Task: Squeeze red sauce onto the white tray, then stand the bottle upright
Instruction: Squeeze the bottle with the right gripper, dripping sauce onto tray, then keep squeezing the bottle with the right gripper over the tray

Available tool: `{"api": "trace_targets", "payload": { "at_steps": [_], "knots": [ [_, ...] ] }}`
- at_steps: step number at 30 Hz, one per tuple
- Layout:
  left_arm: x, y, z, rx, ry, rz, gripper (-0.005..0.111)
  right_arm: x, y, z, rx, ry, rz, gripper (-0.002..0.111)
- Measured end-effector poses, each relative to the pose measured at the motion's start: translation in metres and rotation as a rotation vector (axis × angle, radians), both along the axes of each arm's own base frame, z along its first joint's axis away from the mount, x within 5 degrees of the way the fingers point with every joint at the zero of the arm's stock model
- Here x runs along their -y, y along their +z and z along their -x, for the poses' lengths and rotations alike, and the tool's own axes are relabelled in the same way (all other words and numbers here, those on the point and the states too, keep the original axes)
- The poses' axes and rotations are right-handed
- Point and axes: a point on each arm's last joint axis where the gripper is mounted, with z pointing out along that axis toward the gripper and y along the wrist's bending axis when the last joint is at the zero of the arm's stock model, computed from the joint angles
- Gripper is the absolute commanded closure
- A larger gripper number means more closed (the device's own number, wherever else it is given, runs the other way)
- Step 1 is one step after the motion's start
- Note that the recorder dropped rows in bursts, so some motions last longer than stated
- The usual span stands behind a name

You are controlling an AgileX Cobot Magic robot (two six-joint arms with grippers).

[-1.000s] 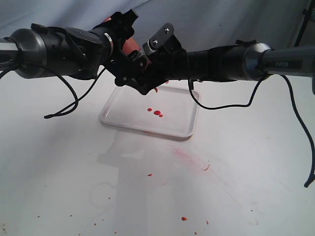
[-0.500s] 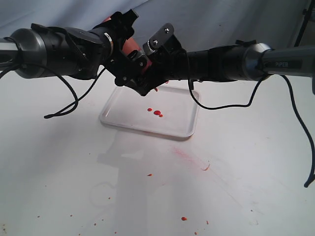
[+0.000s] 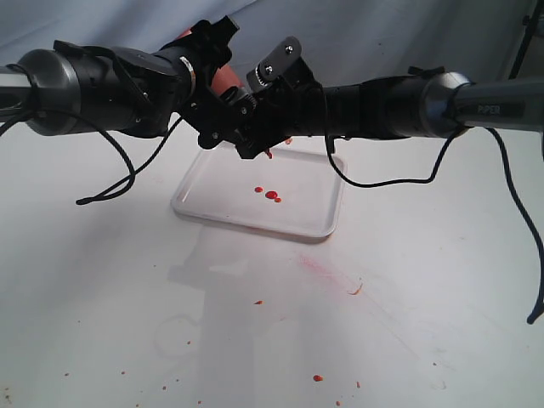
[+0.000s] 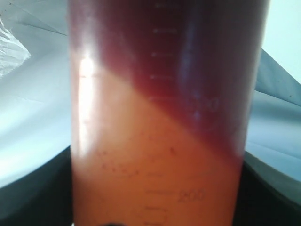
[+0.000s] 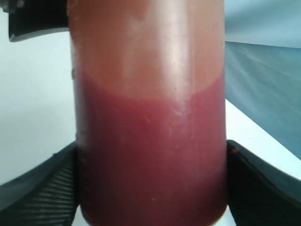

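Note:
The bottle (image 3: 223,80), orange-red, hangs tilted over the far edge of the white tray (image 3: 255,225), its nozzle end (image 3: 269,154) pointing down. Both grippers are shut on it: my left gripper (image 3: 212,119) from the left, my right gripper (image 3: 259,127) from the right. The bottle (image 4: 160,117) fills the left wrist view, between black fingers (image 4: 42,188) of the left gripper (image 4: 157,207). In the right wrist view its dark-red part (image 5: 150,155) sits between ribbed fingers (image 5: 37,193) of the right gripper (image 5: 150,188). Three small blobs of red sauce (image 3: 271,195) lie in the tray.
Dried red specks (image 3: 317,377) and a pinkish smear (image 3: 327,270) mark the white table in front of the tray. Black cables (image 3: 119,183) hang from both arms. A blue-grey cloth (image 3: 357,34) closes the back.
The right gripper has closed slightly. The left arm, the tray and the blobs are unchanged.

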Motion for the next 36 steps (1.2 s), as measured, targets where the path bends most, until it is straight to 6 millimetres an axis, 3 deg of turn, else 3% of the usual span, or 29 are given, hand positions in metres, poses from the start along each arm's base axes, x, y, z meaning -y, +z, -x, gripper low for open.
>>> {"api": "trace_targets", "payload": {
  "at_steps": [5, 6, 31, 33, 36],
  "knots": [
    [0.0, 0.0, 0.0, 0.0, 0.0, 0.0, 0.107, 0.0, 0.0008, 0.0001, 0.001, 0.0, -0.001, 0.106],
    [0.0, 0.0, 0.0, 0.0, 0.0, 0.0, 0.107, 0.0, 0.0008, 0.0001, 0.001, 0.0, -0.001, 0.108],
    [-0.0002, 0.0027, 0.0009, 0.004, -0.023, -0.057, 0.107, -0.0016, 0.002, 0.0016, -0.005, 0.019, -0.023, 0.108],
    [-0.0002, 0.0034, 0.001, 0.006, -0.024, -0.06, 0.107, -0.0017, 0.0021, 0.0017, -0.005, 0.02, -0.024, 0.103],
    [-0.0002, 0.0034, 0.001, 0.006, -0.025, -0.063, 0.107, -0.0017, 0.0021, 0.0017, -0.005, 0.02, -0.024, 0.082]
  ]
}}
